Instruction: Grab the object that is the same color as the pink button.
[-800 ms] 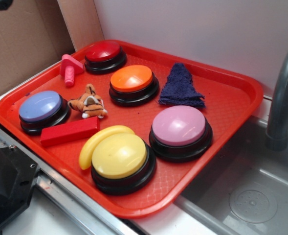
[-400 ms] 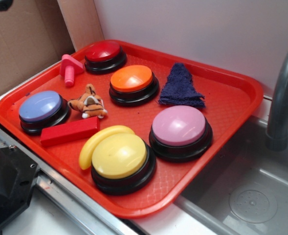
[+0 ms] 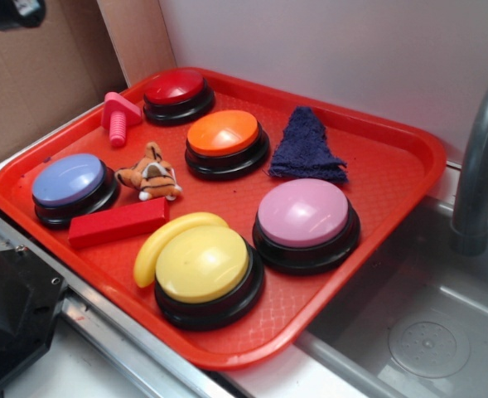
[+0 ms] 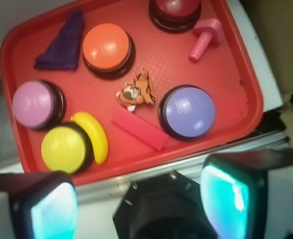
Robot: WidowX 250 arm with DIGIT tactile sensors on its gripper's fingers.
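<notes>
The object, a small bright pink toy bolt (image 3: 118,113) (image 4: 206,36), lies on the red tray (image 3: 393,166) (image 4: 236,89) at its far left corner, beside the red button (image 3: 176,89) (image 4: 175,7). The pink button (image 3: 303,214) (image 4: 33,102), lilac-pink on a black base, stands near the tray's right front. My gripper (image 4: 139,204) hangs high above the tray's near edge, open, with nothing between its teal pads (image 4: 226,201). In the exterior view only a dark part of the gripper (image 3: 12,12) shows at the top left corner.
On the tray also sit an orange button (image 3: 223,134), a blue-lavender button (image 3: 68,181), a yellow button (image 3: 202,265), a yellow banana (image 3: 167,235), a red block (image 3: 118,222), a toy tiger (image 3: 151,172) and a dark blue cloth (image 3: 306,146). A sink (image 3: 426,332) and faucet (image 3: 482,166) lie right.
The dark part of the gripper at the top left of the exterior view has come slightly further into the frame. Nothing on the tray has moved.
</notes>
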